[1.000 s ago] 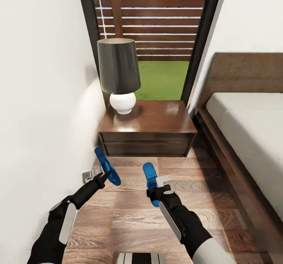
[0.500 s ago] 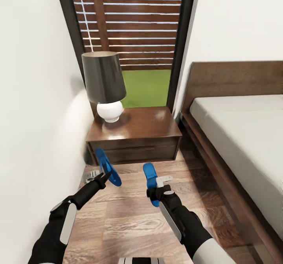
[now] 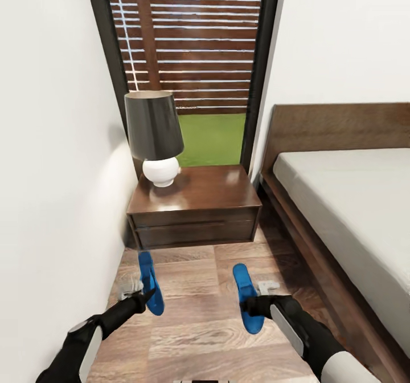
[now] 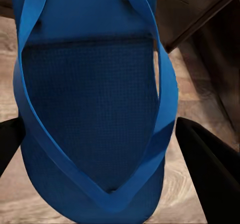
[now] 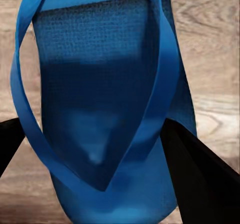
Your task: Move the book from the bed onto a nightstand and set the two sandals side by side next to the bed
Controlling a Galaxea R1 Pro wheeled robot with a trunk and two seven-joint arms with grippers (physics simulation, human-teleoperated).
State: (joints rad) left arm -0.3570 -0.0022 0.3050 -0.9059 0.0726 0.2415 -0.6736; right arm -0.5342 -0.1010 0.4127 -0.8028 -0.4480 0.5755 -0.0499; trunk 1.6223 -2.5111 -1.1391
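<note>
Two bright blue sandals are held low over the wood floor in front of the nightstand. My left gripper is shut on the left sandal, near the white wall. My right gripper is shut on the right sandal, closer to the bed. Both soles point toward the nightstand, about a sandal's length apart. In the left wrist view the sandal sits between black fingers. The right wrist view shows the other sandal between its fingers. The book is out of view.
A lamp with a dark shade and white base stands on the nightstand's left side. The white wall runs close along the left. The bed's dark frame bounds the narrow floor strip on the right. A tall window is behind.
Both arms dropped lower, bringing the sandals down toward the floor and laying them flatter. The right arm swung toward the bed, widening the gap. The view also shifted.
</note>
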